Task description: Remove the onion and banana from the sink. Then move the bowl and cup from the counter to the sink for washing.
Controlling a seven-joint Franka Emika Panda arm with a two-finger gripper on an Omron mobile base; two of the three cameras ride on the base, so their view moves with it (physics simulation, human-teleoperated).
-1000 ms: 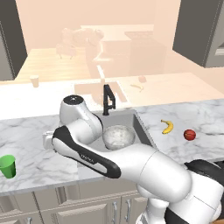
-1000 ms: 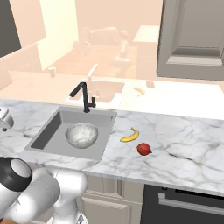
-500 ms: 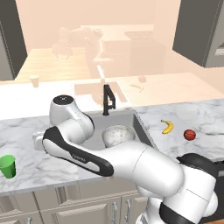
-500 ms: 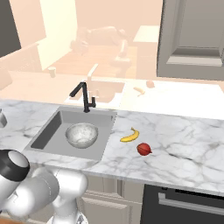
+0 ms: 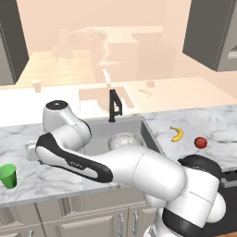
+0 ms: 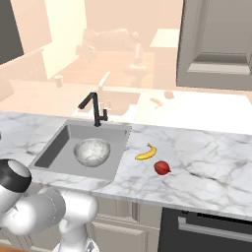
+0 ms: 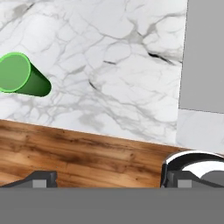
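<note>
On the counter: the counter [image 5: 213, 121] is a white marble slab with grey veins, smooth and flat, over beige cabinet fronts
Sink: the sink [image 6: 55, 147] is a rectangular grey recessed basin with plain matte walls, cut into the marble; a thin black faucet [image 6: 94, 108] with an angled spout stands at its back edge
Bowl: the bowl [image 6: 91, 151] is round and wide, grey-white and speckled like stone or dull metal; it sits upright on the sink floor, near the basin's right half
Banana: the banana [image 6: 146, 153] is small, curved and yellow with dark tips; it lies on the marble just right of the sink rim
Onion: the onion [image 6: 162, 168] is a small glossy red ball on the marble, near the banana on its right and apart from it
Cup: the cup [image 5: 8, 175] is a bright green tapered tumbler with no handle, smooth-sided; it stands upright on the marble well left of the sink, near the front edge; in the hand view it shows as a green cone with a round open mouth at upper left
Gripper: the gripper [image 7: 109, 178] has its two dark finger tips set wide apart with nothing between them, over the marble's front edge and a wood-grain floor [image 7: 78, 153]
Arm: white glossy links with dark joints, reaching left across the front of the sink toward the cup's side
</note>
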